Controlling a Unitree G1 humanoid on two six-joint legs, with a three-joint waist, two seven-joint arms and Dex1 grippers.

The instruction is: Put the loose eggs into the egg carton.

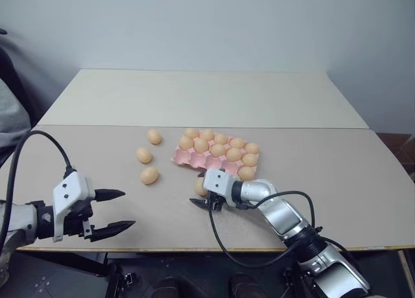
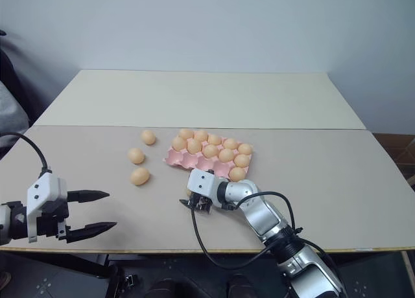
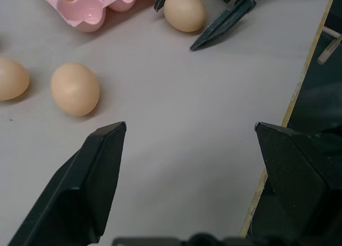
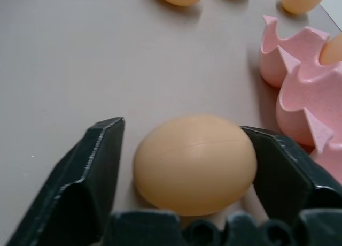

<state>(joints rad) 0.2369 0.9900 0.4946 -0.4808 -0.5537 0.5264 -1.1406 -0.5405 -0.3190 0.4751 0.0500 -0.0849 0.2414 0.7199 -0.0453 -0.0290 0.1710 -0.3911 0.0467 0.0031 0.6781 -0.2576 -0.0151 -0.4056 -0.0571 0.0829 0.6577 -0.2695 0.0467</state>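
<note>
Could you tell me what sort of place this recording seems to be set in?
Probably a lab or test room, not a kitchen: a plain table against a bare wall, holding just loose eggs and a pink egg carton.

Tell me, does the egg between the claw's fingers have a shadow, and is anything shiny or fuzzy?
Right wrist view: the egg casts a soft dark shadow on the table, and the egg carton darkens the table beside it. The eggs at the far edge look fuzzy. Left eye view: even light, no glare, faint shadows under the loose eggs.
</note>
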